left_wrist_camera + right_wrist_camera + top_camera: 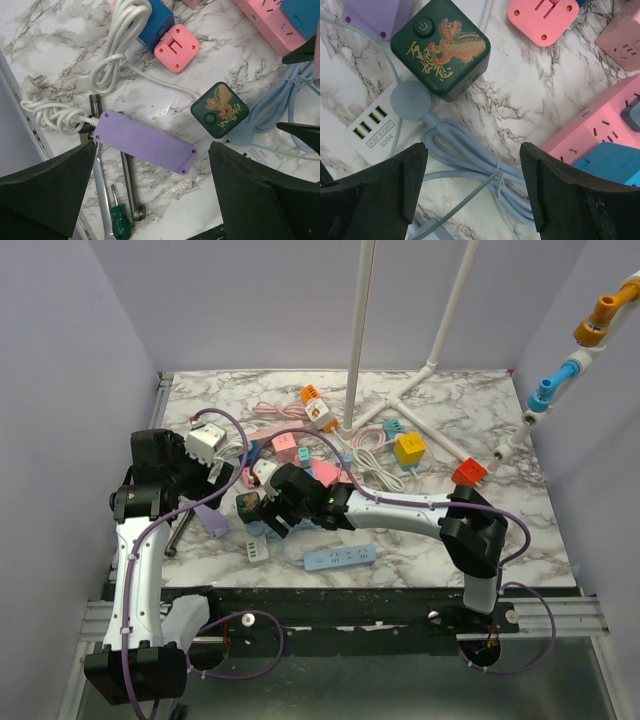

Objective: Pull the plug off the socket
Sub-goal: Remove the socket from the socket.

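Plug, seated in a side of the green cube left of table centre, judged light, hard and smooth on limp cable; pinch its round body, cube braced; right gripper and left gripper both spread, empty.

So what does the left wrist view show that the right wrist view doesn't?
Only the left wrist: the bundled white cord, the green-handled screwdriver, and the whole purple power strip, of which the right wrist catches just a corner. Only the right wrist: the USB ports on the white charger. Both: the green dragon cube, the pink adaptor and the light blue cable.
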Robot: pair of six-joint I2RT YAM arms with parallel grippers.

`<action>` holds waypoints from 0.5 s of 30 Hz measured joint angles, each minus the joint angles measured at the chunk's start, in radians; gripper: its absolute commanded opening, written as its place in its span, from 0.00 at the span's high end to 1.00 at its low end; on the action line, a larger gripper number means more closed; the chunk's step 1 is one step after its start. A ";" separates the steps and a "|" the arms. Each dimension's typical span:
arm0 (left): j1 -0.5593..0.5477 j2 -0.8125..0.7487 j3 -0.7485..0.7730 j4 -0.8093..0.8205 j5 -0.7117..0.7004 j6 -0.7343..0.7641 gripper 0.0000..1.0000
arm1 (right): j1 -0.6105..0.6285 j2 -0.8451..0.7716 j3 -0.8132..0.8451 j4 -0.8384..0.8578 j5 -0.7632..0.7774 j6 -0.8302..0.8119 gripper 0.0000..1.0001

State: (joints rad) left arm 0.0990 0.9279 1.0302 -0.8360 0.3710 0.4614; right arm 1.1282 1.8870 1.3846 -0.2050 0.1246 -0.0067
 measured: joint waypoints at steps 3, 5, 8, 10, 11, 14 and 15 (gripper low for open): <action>0.000 0.012 0.000 -0.011 0.008 -0.009 0.02 | 0.001 0.027 -0.001 0.032 0.000 -0.029 0.19; 0.000 0.016 0.000 -0.019 0.008 -0.014 0.02 | 0.003 0.045 -0.011 0.054 0.000 -0.046 0.20; 0.000 0.019 0.000 -0.024 0.008 -0.018 0.02 | 0.007 0.062 -0.038 0.076 0.005 -0.066 0.21; 0.000 0.023 0.000 -0.024 0.008 -0.021 0.02 | 0.010 0.076 -0.053 0.092 0.011 -0.074 0.22; 0.001 0.025 0.001 -0.026 0.008 -0.022 0.01 | 0.013 0.084 -0.057 0.102 0.016 -0.076 0.22; 0.003 0.035 0.006 -0.027 0.009 -0.025 0.01 | 0.024 0.108 -0.064 0.145 0.046 -0.083 0.23; 0.003 0.039 0.009 -0.027 0.009 -0.026 0.02 | 0.027 0.113 -0.066 0.160 0.057 -0.085 0.24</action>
State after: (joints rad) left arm 0.1024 0.9665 1.0389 -0.8627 0.3798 0.4358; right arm 1.1553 2.0003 1.3182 -0.0452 0.1814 -0.0917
